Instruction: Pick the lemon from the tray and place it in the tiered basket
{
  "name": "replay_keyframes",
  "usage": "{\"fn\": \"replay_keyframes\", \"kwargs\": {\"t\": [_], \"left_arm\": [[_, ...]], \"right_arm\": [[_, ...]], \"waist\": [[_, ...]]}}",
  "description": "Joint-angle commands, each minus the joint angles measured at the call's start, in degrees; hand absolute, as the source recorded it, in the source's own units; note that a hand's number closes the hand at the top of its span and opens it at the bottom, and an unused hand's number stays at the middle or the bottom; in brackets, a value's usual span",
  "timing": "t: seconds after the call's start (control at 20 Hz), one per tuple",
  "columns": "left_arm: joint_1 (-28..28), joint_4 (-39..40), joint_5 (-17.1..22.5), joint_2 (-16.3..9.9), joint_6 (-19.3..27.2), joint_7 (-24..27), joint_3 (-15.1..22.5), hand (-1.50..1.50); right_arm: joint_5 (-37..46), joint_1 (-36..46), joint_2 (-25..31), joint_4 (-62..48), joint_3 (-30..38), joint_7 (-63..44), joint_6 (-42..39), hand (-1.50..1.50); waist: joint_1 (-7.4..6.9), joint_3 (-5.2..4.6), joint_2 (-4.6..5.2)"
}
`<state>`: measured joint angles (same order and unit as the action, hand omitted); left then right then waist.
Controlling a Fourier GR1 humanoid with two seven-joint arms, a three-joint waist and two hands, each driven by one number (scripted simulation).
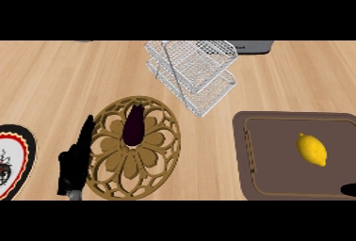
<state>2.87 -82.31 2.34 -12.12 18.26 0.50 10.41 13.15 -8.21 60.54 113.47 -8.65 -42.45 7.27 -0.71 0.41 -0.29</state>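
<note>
Lemon point(312, 149): lies on its side on the tray, toward the right half, long axis running roughly up and down the view; nothing touches it.
Tray point(243, 155): dark brown, rectangular with rounded corners and a raised rim, at the right of the wooden counter point(55, 80); its right side runs out of view.
Right hand point(348, 189): only a small black tip shows at the tray's lower right corner, near the view's edge; I cannot tell how its fingers are set. It is apart from the lemon.
Basket point(195, 75): wire mesh, tiered, standing above and left of the tray, near the top middle of the counter; both tiers hold nothing.
Trivet point(135, 148): round, brown, cut in a flower pattern, left of the tray and below the basket.
Eggplant point(133, 124): dark purple, long, resting on the trivet's upper half.
Left hand point(73, 164): black, just left of the trivet, fingers stretched straight up the view, holding nothing.
Plate point(17, 160): at the far left edge, black rim, red and white inside, partly cut off.
Grey object point(252, 46): at the top edge behind the basket, too cut off to name.
</note>
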Motion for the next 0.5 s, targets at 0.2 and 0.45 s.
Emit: {"fn": "replay_keyframes", "kwargs": {"t": [0.2, 0.45], "left_arm": [[-0.4, 2.6, 2.5, -0.6, -4.5, -2.0, -1.4, 0.0], [-0.2, 5.1, 0.4, 1.5, -2.6, -1.6, -0.9, 0.0]], "right_arm": [[5.7, 9.8, -4.8, -3.4, -7.6, -11.9, -8.7, -1.5], [7.9, 14.0, -11.6, -5.0, -10.1, -13.2, -10.7, -1.5]], "waist": [[-0.43, -0.46, 0.54], [0.13, -0.45, 0.45]]}}
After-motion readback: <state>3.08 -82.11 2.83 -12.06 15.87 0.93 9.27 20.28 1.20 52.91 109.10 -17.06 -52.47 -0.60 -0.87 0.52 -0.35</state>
